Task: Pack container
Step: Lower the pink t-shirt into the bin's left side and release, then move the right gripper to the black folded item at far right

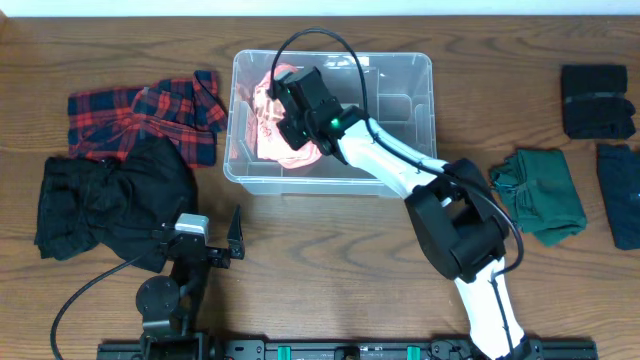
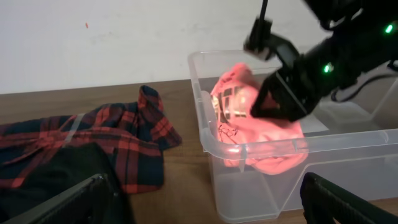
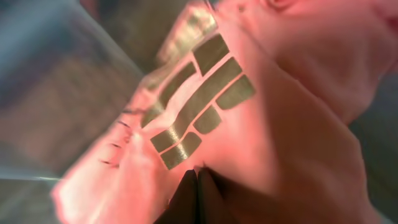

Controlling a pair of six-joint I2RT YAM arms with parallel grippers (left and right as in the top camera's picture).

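Note:
The container (image 1: 415,75) is a clear plastic bin at the table's back centre; it also shows in the left wrist view (image 2: 348,143). A pink garment (image 1: 262,125) with gold printed bars lies in its left end, seen too in the left wrist view (image 2: 267,140) and filling the right wrist view (image 3: 249,124). My right gripper (image 1: 285,118) reaches into the bin and is shut on a fold of the pink garment (image 3: 199,177). My left gripper (image 1: 212,240) is open and empty, raised over the table in front of the bin (image 2: 205,205).
A red plaid shirt (image 1: 145,115) and a black garment (image 1: 105,200) lie left of the bin. A green garment (image 1: 540,195) and two dark folded garments (image 1: 597,100) (image 1: 622,195) lie to the right.

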